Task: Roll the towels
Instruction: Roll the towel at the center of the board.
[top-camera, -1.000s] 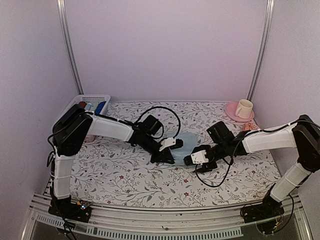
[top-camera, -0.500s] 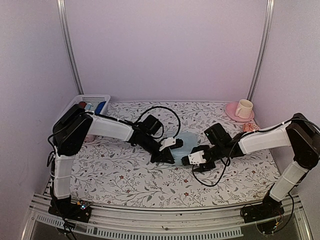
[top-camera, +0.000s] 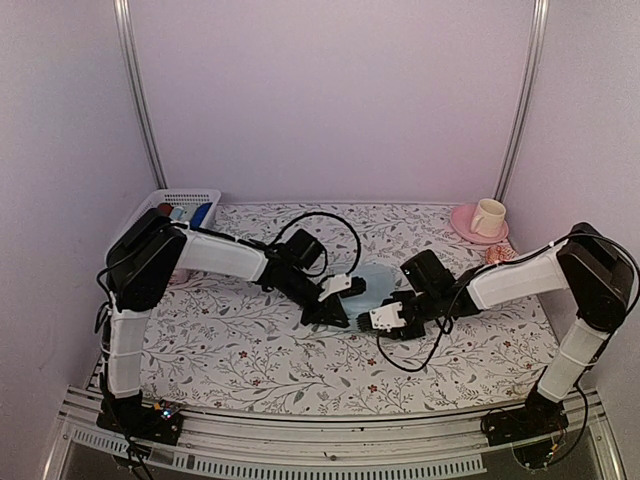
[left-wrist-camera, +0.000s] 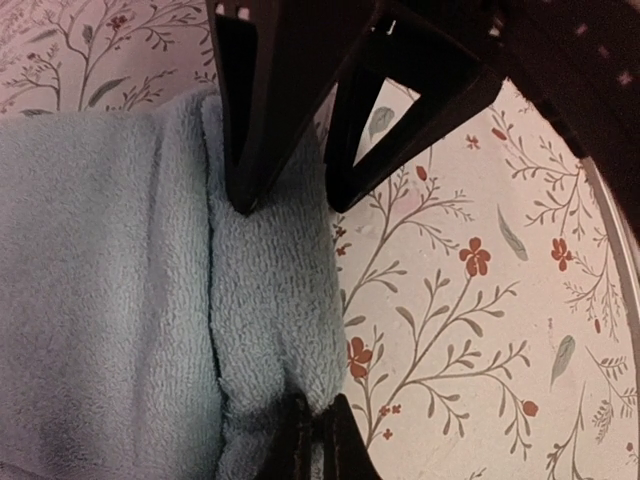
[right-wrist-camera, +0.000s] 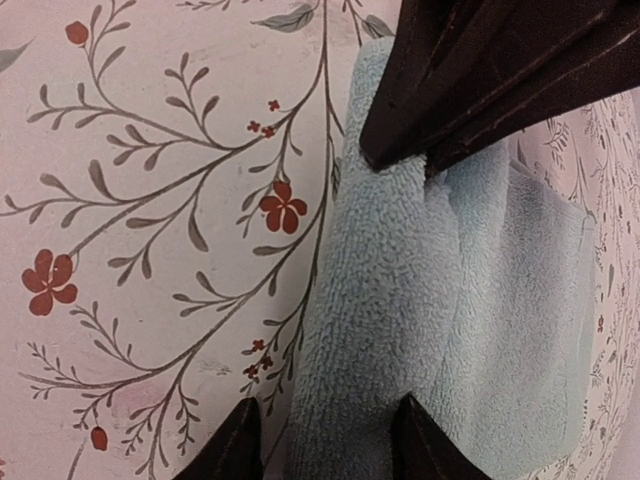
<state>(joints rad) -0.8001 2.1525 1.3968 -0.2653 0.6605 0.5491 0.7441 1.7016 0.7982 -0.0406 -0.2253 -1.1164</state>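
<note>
Pale blue towel (top-camera: 372, 283) lies mid-table on the floral tablecloth (top-camera: 240, 350), between the two arms, mostly flat, with its near edge turned over into a fat rolled fold. Left gripper (top-camera: 328, 316) sits at the left end of that fold, claw together, the tips (left-wrist-camera: 300, 440) meeting and pressed into the terry at the fold's edge; cannot tell if any cloth is caught between them. Right gripper (top-camera: 383, 322) is at the other end of the fold, claw apart and straddling it: in the right wrist view one finger (right-wrist-camera: 238, 445) is over the bare cloth beside the towel, the other finger (right-wrist-camera: 420, 445) on the towel's flat part, the rolled edge running up between them, not clamped. The two grippers face each other along the fold, near but apart. White basket (top-camera: 190, 193) at the far left corner holds some rolls, colours hard to make out. Cream cup (top-camera: 489, 215) stands on a pink saucer (top-camera: 462, 222) at the far right, well apart from the towel
</note>
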